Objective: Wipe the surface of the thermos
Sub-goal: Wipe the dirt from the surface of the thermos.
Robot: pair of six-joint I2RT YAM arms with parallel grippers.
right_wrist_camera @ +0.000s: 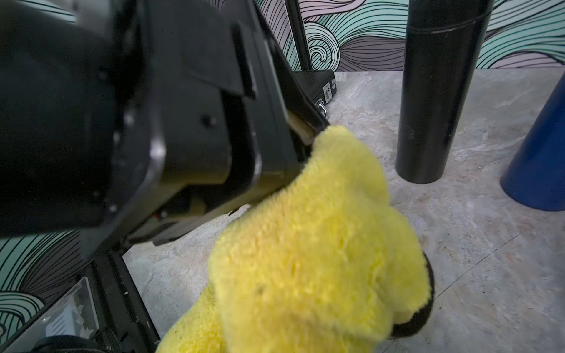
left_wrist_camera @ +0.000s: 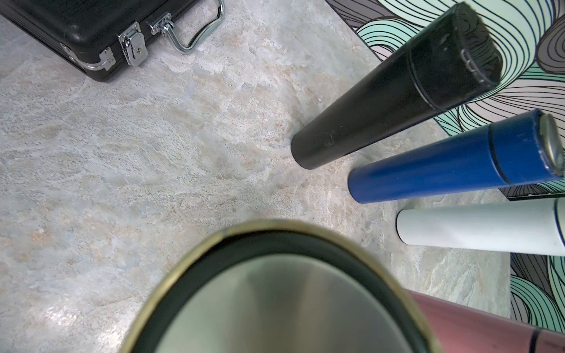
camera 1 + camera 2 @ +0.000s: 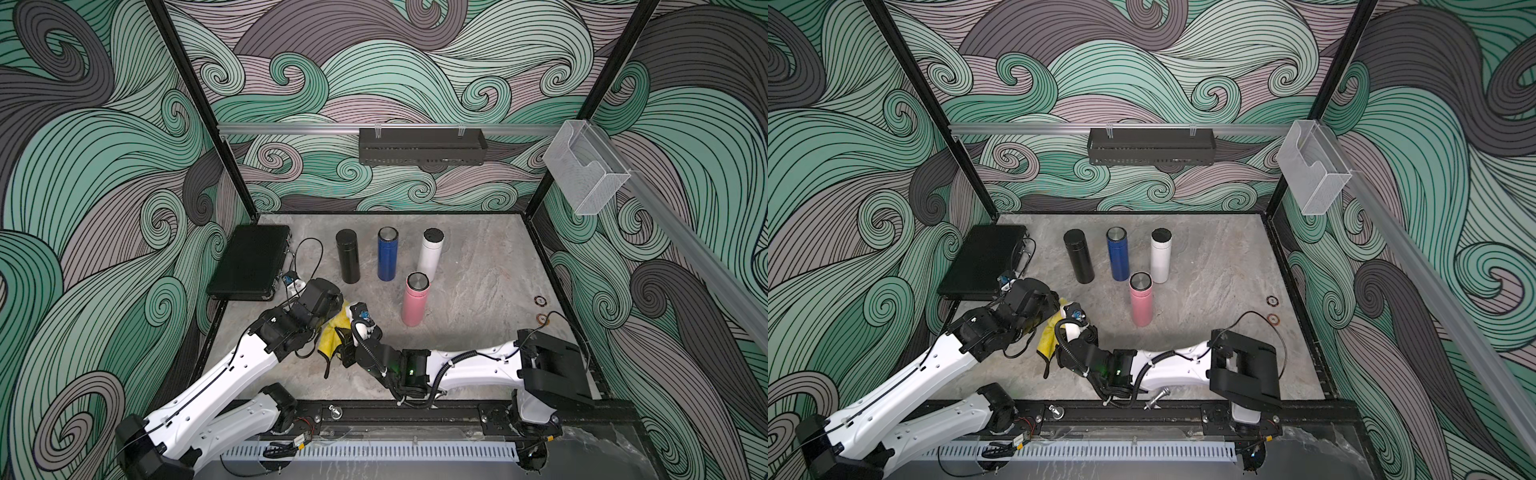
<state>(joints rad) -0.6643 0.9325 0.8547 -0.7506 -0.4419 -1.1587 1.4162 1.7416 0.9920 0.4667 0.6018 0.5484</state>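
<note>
The thermos that I hold shows in the left wrist view only as its lid [image 2: 275, 293], a steel disc in a black ring with a gold rim. In both top views a yellow cloth [image 3: 331, 337] [image 3: 1047, 338] covers it. My left gripper [image 3: 336, 309] [image 3: 1056, 308] is shut on the thermos; a tan strip of it shows between the black fingers [image 1: 301, 130]. From the right, my right gripper [image 3: 343, 341] [image 3: 1059, 337] is shut on the cloth [image 1: 318, 244] and presses it against the thermos beside the left fingers. The cloth hides the right jaws.
Black [image 3: 347, 255], blue [image 3: 387, 253] and white [image 3: 431, 253] thermoses stand in a row behind, with a pink one [image 3: 414, 299] in front of them to the right. A black case [image 3: 249, 262] lies at the left. Two small rings [image 3: 540, 309] lie on the right.
</note>
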